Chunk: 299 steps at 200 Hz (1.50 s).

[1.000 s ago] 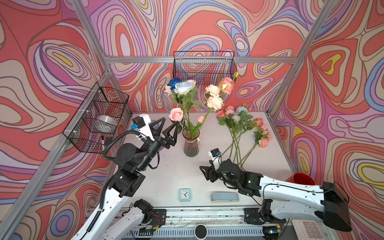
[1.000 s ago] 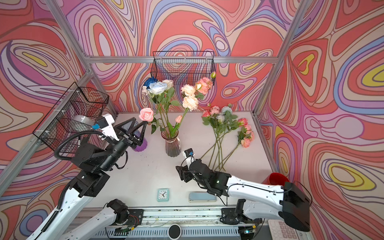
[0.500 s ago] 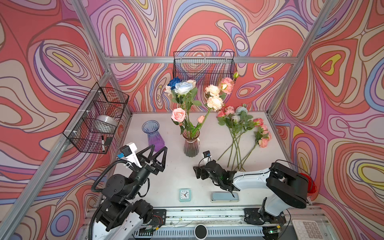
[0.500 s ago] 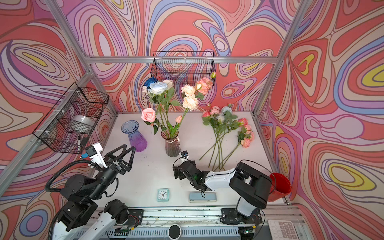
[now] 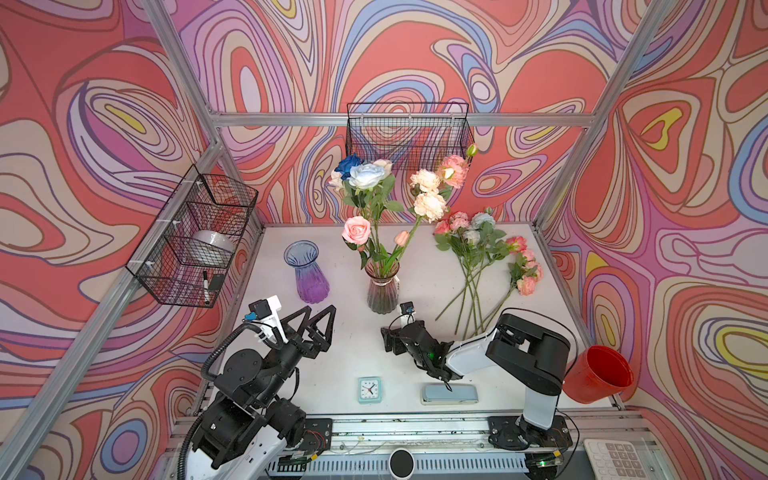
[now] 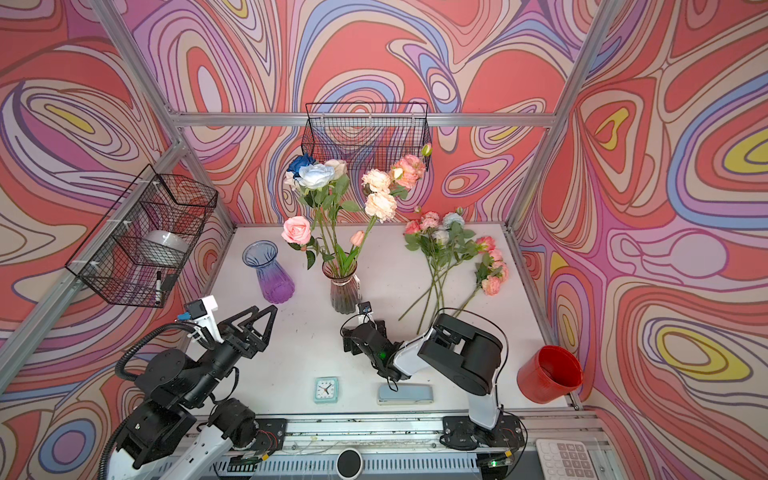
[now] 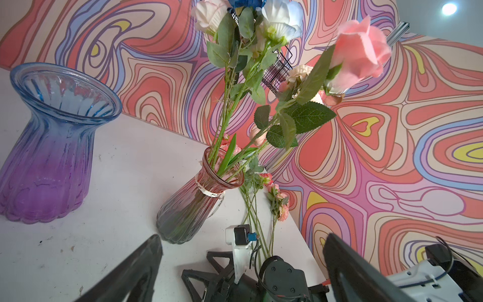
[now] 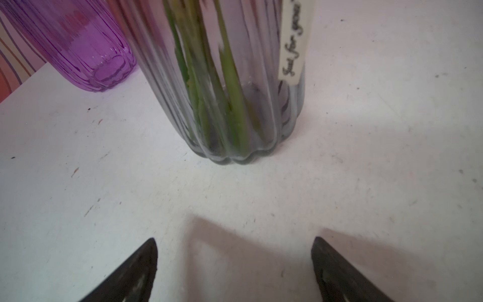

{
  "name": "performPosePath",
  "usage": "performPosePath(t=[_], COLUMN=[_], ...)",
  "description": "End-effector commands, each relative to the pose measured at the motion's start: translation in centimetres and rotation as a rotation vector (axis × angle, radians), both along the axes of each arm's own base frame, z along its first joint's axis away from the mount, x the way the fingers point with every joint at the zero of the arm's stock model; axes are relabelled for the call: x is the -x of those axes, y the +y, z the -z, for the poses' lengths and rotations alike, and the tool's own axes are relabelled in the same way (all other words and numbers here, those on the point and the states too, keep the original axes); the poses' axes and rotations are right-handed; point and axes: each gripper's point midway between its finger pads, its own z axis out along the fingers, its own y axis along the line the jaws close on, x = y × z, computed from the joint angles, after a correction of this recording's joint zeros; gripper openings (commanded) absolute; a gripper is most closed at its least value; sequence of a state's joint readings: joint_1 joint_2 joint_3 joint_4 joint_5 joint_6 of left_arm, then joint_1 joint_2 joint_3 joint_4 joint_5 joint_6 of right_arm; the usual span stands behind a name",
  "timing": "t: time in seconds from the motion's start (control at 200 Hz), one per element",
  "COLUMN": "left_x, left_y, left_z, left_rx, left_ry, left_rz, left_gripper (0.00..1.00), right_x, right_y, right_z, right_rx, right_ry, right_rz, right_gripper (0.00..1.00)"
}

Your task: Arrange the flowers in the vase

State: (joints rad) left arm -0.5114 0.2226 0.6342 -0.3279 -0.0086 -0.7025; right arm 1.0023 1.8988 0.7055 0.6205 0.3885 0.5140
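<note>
Both top views: flowers lie loose near the bench's right edge, some stem ends hidden behind my right arm; others stand in the ribbed smoky-glass vase, mid-bench. Left pincer wide, empty. Left wrist: top blooms cropped. Right wrist: right pincer wide, empty; vase blurred.

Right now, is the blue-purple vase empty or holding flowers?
Empty. The blue-purple vase stands upright with a bare mouth; the standing flowers are in the grey vase.
</note>
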Motion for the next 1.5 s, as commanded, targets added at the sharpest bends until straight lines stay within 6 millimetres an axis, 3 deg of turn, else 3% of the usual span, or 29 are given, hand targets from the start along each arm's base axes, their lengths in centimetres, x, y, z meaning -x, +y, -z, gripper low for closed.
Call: performPosePath(t=[0.0, 0.516, 1.492], left_x=[0.6, 1.5, 1.9], left_y=[0.3, 0.9, 1.2], left_z=[-0.6, -1.2, -1.2], left_rx=[0.013, 0.011, -0.014], left_ry=[-0.001, -0.033, -0.033], left_rz=[0.004, -0.004, -0.008], left_gripper=[0.98, 0.98, 0.98], right_x=[-1.1, -3.2, -4.8], right_y=[0.2, 0.8, 0.7], right_z=[0.4, 2.8, 5.3], right_rx=[-0.010, 0.014, 0.045], right_ry=[-0.019, -0.024, 0.015], right_rz=[0.042, 0.128, 0.174], right_gripper=[0.94, 0.93, 0.88])
